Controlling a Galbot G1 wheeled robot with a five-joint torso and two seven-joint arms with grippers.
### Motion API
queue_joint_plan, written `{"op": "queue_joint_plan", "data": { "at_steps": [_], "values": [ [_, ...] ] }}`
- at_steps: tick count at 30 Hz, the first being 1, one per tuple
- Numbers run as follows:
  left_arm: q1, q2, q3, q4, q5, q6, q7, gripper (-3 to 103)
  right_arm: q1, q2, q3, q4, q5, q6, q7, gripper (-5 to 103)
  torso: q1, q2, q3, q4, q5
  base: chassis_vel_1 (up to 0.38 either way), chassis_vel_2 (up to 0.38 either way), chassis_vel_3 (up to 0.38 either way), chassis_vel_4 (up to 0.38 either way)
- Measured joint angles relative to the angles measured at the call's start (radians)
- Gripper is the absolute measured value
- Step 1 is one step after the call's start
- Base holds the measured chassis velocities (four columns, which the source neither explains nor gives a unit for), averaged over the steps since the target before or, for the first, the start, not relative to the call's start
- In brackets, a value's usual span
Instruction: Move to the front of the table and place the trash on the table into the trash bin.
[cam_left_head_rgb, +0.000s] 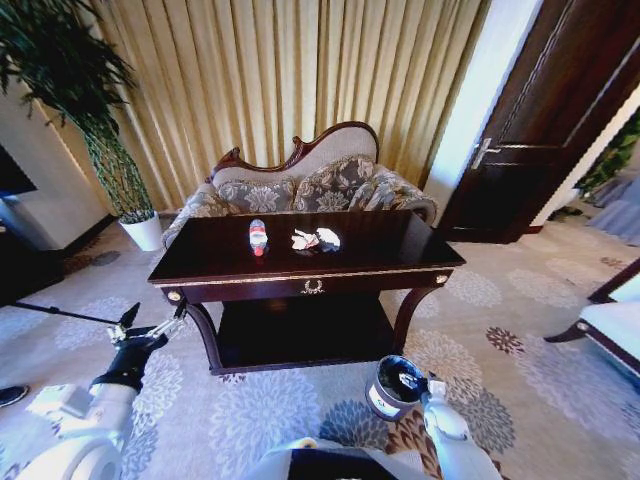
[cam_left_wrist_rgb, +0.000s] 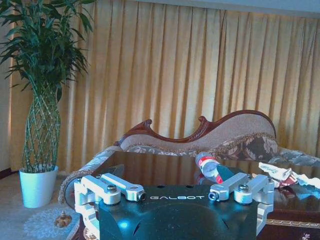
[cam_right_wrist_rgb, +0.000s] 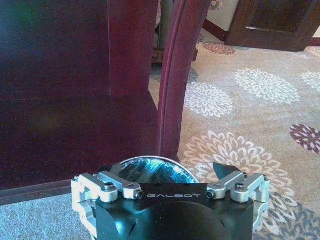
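Observation:
The dark-brown table (cam_left_head_rgb: 210, 262) stands in front of me. On its top lie a clear bottle (cam_left_head_rgb: 258, 237) with a red cap and two paper wads (cam_left_head_rgb: 303, 240) (cam_left_head_rgb: 328, 238). In the left wrist view the bottle (cam_left_wrist_rgb: 210, 167) and the wads (cam_left_wrist_rgb: 275, 172) lie on the glossy top (cam_left_wrist_rgb: 150, 172). My left gripper (cam_left_head_rgb: 155, 318) hangs open off the table's front left corner, holding nothing. The dark trash bin (cam_left_head_rgb: 385, 398) stands on the carpet at the table's front right. My right gripper (cam_left_head_rgb: 418, 381) is open just above its rim (cam_right_wrist_rgb: 150, 162).
A carved floral sofa (cam_left_head_rgb: 310, 180) stands behind the table against gold curtains. A potted plant in a white pot (cam_left_head_rgb: 143, 231) is at the back left, and a dark door (cam_left_head_rgb: 540, 140) at the back right. The table's right leg (cam_right_wrist_rgb: 172, 75) and lower shelf (cam_right_wrist_rgb: 75, 130) are close to the bin.

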Motion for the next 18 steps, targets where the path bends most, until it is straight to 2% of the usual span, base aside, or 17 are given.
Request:
{"op": "queue_joint_plan", "data": {
  "at_steps": [4, 8, 9, 12, 14, 18],
  "values": [
    [0.000, 0.000, 0.000, 0.000, 0.000, 0.000, -0.001, 100, -0.014, -0.007, 0.003, 0.020, 0.014, 0.000, -0.012, 100, 0.000, 0.000, 0.000, -0.0001, 0.0002, 0.000, 0.000, 0.000, 0.000],
    [0.000, 0.000, -0.001, 0.000, -0.001, 0.000, -0.001, 100, -0.083, -0.038, 0.013, 0.205, 0.144, -0.001, -0.058, 100, 0.000, 0.000, 0.000, 0.0000, 0.0002, 0.000, 0.000, 0.000, 0.000],
    [0.000, 0.000, -0.001, 0.000, -0.001, 0.000, -0.001, 100, -0.083, -0.038, 0.013, 0.205, 0.144, -0.001, -0.058, 100, 0.000, 0.000, 0.000, 0.0000, 0.0002, 0.000, 0.000, 0.000, 0.000],
    [-0.001, -0.001, 0.005, 0.000, -0.001, 0.001, -0.002, 100, -0.155, -0.066, 0.032, 0.458, 0.227, -0.056, -0.062, 100, 0.000, 0.000, 0.000, 0.0000, -0.0002, 0.000, 0.000, 0.000, 0.000],
    [-0.001, -0.002, 0.006, 0.000, -0.001, 0.001, -0.003, 100, -0.171, -0.072, 0.037, 0.519, 0.245, -0.069, -0.060, 100, 0.000, 0.000, 0.000, 0.0001, -0.0003, 0.000, 0.000, 0.000, 0.000],
    [-0.001, -0.004, 0.010, 0.000, -0.001, 0.001, -0.003, 100, -0.232, -0.114, 0.056, 0.856, 0.306, -0.129, -0.016, 100, 0.000, 0.000, 0.000, 0.0000, -0.0005, 0.000, 0.000, 0.000, 0.000]
  ]
}}
